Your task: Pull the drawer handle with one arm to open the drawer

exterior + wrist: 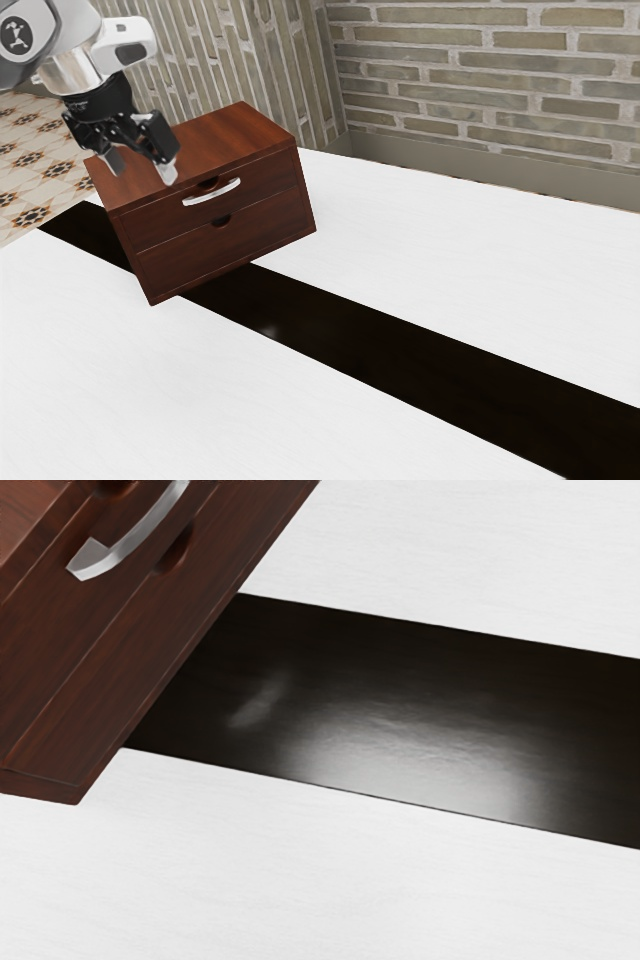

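Though woodgrained, drawer [270,180] with curved metal handle [211,192]

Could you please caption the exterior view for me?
Open tool near the silver handle on the top drawer of a wooden cabinet.

Open room over table [450,260] in front of cabinet [225,140]. White surface and black stripe [420,360] lie flat, giving free approach to drawer fronts from exterior view's right. Handle [211,192] bows off upper drawer front. Gripper [140,166], fingers apart, hangs at cabinet's front top edge beside handle's end; cabinet top bars straight descent there. Brick wall [480,70] closes far side, well apart from cabinet.
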Available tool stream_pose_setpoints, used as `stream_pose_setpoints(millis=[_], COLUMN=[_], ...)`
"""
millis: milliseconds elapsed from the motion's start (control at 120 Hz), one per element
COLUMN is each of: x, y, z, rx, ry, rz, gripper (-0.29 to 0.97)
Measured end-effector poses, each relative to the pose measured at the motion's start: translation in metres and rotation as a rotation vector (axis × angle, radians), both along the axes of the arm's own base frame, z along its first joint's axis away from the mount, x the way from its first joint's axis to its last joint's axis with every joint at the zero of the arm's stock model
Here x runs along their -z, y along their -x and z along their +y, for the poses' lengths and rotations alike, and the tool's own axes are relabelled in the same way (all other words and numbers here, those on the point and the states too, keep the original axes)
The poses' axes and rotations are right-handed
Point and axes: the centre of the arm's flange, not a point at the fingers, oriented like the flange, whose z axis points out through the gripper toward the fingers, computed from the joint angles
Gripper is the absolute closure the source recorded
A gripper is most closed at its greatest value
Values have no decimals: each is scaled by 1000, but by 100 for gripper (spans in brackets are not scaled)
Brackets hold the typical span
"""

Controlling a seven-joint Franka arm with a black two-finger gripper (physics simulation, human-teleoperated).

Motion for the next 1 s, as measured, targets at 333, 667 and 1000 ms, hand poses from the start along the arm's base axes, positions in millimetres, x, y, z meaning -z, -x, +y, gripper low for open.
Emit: stream_pose_setpoints(millis=[333,667,1000], x=[-16,-88,-38], y=[3,25,3], z=[-13,-20,71], rx=[31,25,-78], ry=[-5,-156,-324], rz=[-28,-105,5], gripper=[2,2,2])
